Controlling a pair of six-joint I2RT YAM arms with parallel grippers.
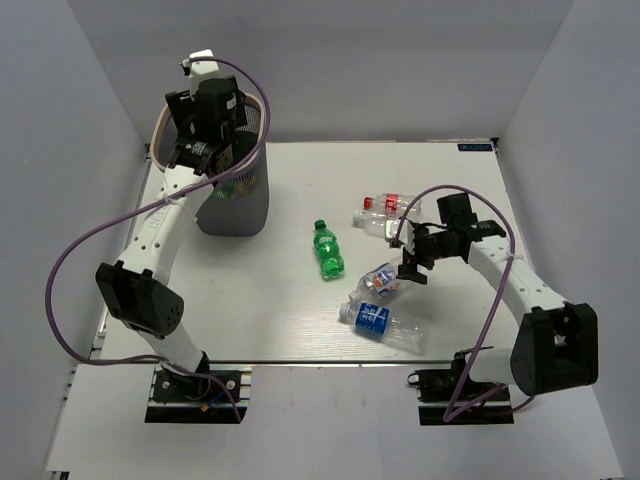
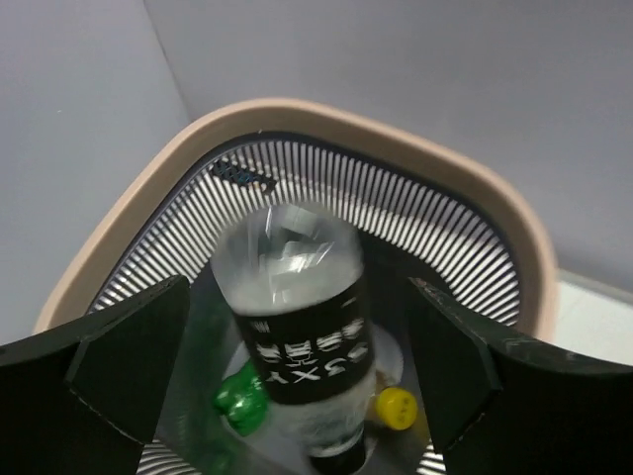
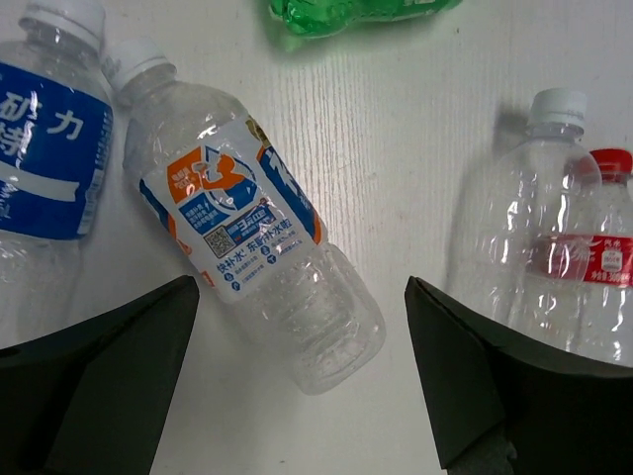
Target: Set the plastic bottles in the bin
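Observation:
My left gripper [image 1: 205, 150] is above the bin [image 1: 240, 205], open, with its jaws wide apart [image 2: 299, 297]. A blurred clear bottle with a black label [image 2: 297, 336] hangs neck-down between the fingers, touching neither. Below it in the bin [image 2: 396, 139] lie a green bottle [image 2: 237, 401] and a yellow cap [image 2: 398, 407]. My right gripper [image 1: 408, 262] is open over a clear bottle with a blue and orange label [image 3: 247, 257], its base between the fingers. A blue-label bottle [image 3: 49, 148], a green bottle [image 3: 346, 12], a white-capped clear bottle [image 3: 514, 237] and a red-label bottle [image 3: 603, 267] lie around it.
The bin stands at the table's back left, close to the left wall. On the table the green bottle [image 1: 327, 249], red-label bottle [image 1: 385, 203] and blue-label bottle [image 1: 380, 322] form a cluster at centre right. Grey walls enclose the table on three sides.

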